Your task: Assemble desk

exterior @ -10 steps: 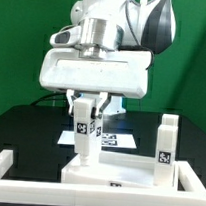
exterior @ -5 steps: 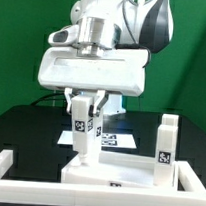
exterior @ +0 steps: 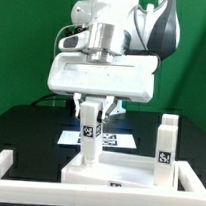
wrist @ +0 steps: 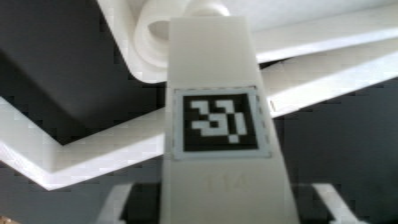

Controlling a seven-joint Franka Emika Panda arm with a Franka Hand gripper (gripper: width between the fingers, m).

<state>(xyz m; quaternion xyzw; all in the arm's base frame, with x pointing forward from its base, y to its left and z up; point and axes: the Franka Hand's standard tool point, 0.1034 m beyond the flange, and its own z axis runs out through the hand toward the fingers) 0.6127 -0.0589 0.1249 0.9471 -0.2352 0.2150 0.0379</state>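
Gripper of the white robot arm was found closed on a small white plastic block leg, pinching its upper end between the two fingers. That leg stood upright over the white rectangular plastic desk slab, near the slab's corner at the exterior view's left; whether its foot was seated in or merely touching the slab could not be told. A black-and-white square marker faced the wrist camera on the held leg, and the leg filled a strip down the middle of that view.

A second white block leg stood upright at the slab's end toward the exterior view's right, well apart from the held one, also bearing a marker. The slab's raised rim ran along its back edge, with open slab surface between the two legs.

The slab lay just inside the white frame bordering the black table. The marker board lay flat behind the slab. Bare table surface remained toward the exterior view's left of the slab.
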